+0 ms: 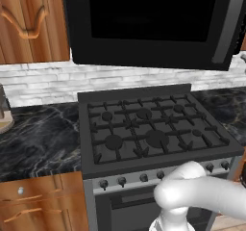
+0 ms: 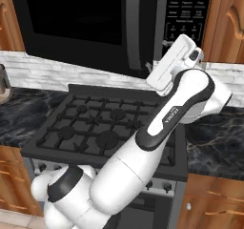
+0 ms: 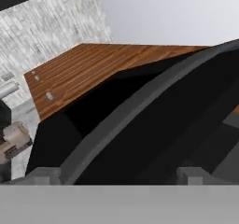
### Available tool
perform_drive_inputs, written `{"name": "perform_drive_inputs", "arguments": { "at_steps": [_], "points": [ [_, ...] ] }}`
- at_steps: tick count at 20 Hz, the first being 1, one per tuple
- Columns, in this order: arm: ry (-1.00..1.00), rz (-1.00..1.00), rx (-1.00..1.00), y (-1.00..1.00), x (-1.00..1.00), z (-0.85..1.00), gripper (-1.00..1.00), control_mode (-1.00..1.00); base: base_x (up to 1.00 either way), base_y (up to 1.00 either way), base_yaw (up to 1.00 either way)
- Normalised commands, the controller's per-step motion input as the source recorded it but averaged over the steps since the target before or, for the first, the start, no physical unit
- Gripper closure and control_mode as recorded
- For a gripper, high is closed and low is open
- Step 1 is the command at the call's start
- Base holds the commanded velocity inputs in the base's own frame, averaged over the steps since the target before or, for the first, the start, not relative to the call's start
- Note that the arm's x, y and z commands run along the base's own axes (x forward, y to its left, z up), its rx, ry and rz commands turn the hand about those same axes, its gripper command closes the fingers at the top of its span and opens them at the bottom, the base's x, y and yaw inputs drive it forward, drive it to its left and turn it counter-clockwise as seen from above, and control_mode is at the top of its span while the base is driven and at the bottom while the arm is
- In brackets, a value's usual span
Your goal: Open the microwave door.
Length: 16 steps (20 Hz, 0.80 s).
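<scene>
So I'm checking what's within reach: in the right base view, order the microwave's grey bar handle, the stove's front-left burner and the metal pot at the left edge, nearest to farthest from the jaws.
1. Grey vertical bar handle of the black microwave door, just left of the gripper.
2. Front-left burner of the black gas stove, lower left.
3. Metal pot, far left on the counter.

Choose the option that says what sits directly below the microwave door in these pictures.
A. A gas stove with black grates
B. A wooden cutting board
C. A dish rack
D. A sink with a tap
A: the gas stove with black grates and front knobs stands under the black microwave door.
</scene>
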Motion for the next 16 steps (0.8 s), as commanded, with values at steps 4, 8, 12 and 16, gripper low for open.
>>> {"name": "perform_drive_inputs", "arguments": {
  "at_steps": [4,8,12,16],
  "points": [
    [0.0,-0.07,-0.28,-0.28,0.92,-0.15,-1.0,-1.0,0.0,0.0,0.0],
    [0.0,-0.04,-0.16,-0.05,0.95,-0.18,-1.0,-1.0,0.0,0.0,0.0],
    [-0.05,0.07,-0.06,0.22,0.13,0.0,-1.0,-1.0,0.0,0.0,0.0],
    [-0.17,0.24,-0.08,0.7,-0.47,0.01,-1.0,-1.0,0.0,0.0,0.0]
  ]
}}
